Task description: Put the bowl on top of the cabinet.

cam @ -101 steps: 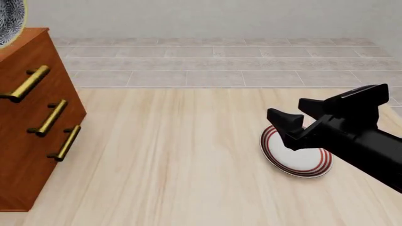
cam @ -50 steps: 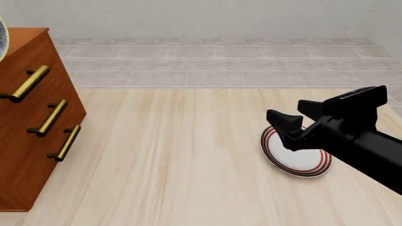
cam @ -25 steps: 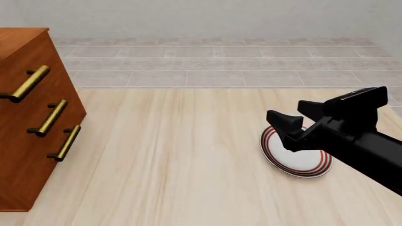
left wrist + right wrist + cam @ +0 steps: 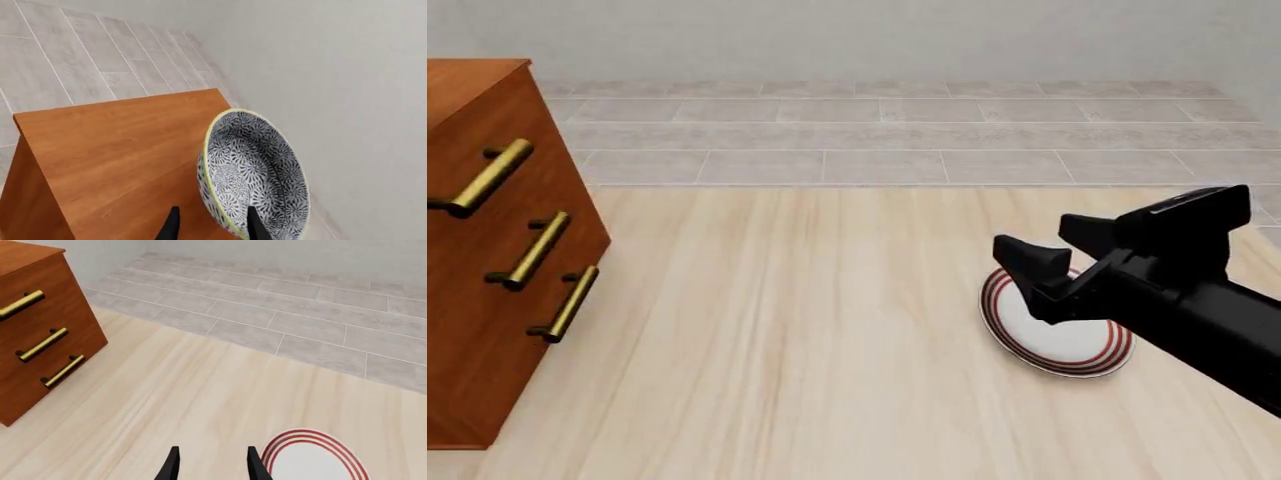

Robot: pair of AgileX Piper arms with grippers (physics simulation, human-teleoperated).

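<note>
The bowl, blue-and-white floral with a pale yellow rim, shows only in the left wrist view. It stands tilted on its edge over the flat top of the reddish-brown cabinet, near the top's far side by the wall. My left gripper is open, one finger inside the bowl and one outside, with a gap to the bowl's outer wall. The bowl's lowest part is cut off by the frame. In the front view the cabinet stands at far left; bowl and left gripper are out of that view. My right gripper hangs open and empty.
A flat white plate with red rings lies on the wooden table under the right gripper, and also shows in the right wrist view as the plate. Three brass handles stick out of the cabinet's front. Grey tiles and a wall lie beyond the table.
In the front view the bowl slid left over the cabinet's top and out of the frame. The right arm stayed where it was.
</note>
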